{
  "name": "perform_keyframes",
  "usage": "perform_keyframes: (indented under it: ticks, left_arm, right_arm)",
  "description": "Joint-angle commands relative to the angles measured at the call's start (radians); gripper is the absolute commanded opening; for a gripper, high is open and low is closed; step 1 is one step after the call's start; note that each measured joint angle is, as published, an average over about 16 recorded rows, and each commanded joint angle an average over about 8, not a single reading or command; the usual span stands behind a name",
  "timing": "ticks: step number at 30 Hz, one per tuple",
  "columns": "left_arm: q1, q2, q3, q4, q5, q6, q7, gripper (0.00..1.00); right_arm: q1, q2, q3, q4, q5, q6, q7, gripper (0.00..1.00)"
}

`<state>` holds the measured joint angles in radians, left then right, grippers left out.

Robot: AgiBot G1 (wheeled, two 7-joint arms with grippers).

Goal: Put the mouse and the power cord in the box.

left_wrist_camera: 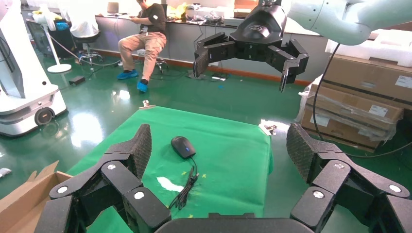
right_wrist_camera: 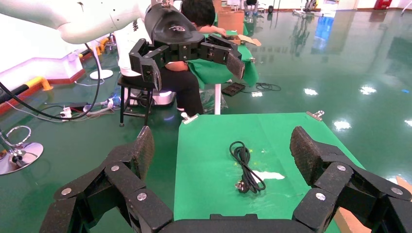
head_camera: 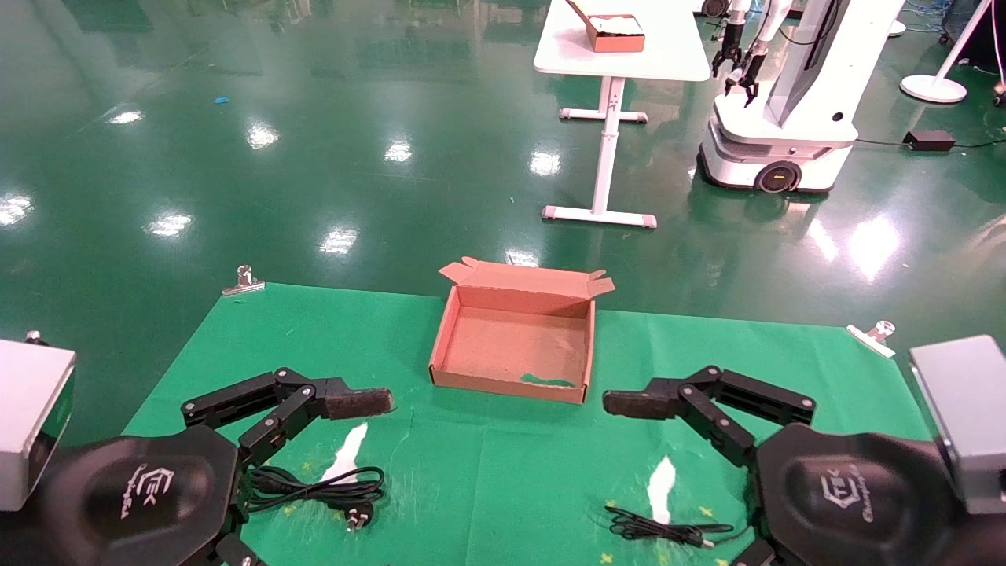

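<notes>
While both grippers' jaws hang spread, the box (head_camera: 473,381) holds neither mouse (left_wrist_camera: 183,146) nor power cord (head_camera: 326,485).

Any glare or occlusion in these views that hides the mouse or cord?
Head view: lamp glare dots the floor, none on the cloth; the right pincer hides the mouse, only its cable shows. Left wrist view: mouse clear. Right wrist view: cord clear, floor glare beyond.
</notes>
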<state>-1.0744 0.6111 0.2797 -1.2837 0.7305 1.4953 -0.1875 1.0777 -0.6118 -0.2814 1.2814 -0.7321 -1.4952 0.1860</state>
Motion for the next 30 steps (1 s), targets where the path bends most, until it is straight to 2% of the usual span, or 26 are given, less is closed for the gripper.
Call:
perform_keyframes:
  ticks: [1, 15, 19, 25, 30]
  left_arm:
    - [0.000, 0.000, 0.000, 0.000, 0.000, 0.000, 0.000, 1.00]
    - [-0.001, 0.000, 0.000, 0.000, 0.001, 0.000, 0.001, 1.00]
    - [-0.016, -0.005, 0.011, -0.007, 0.037, 0.012, 0.014, 1.00]
    - [-0.108, 0.005, 0.084, 0.014, 0.217, 0.059, 0.076, 1.00]
    - [-0.220, 0.066, 0.202, 0.121, 0.442, 0.078, 0.179, 1.00]
  right_arm:
    - [0.000, 0.000, 0.000, 0.000, 0.000, 0.000, 0.000, 1.00]
    - [-0.001, 0.000, 0.000, 0.000, 0.000, 0.000, 0.000, 1.00]
    - [-0.006, 0.005, -0.005, -0.009, -0.015, -0.006, -0.011, 1.00]
    - [-0.006, 0.026, -0.037, -0.083, -0.107, -0.049, -0.082, 1.00]
    - [0.066, 0.022, -0.117, -0.194, -0.275, -0.079, -0.186, 1.00]
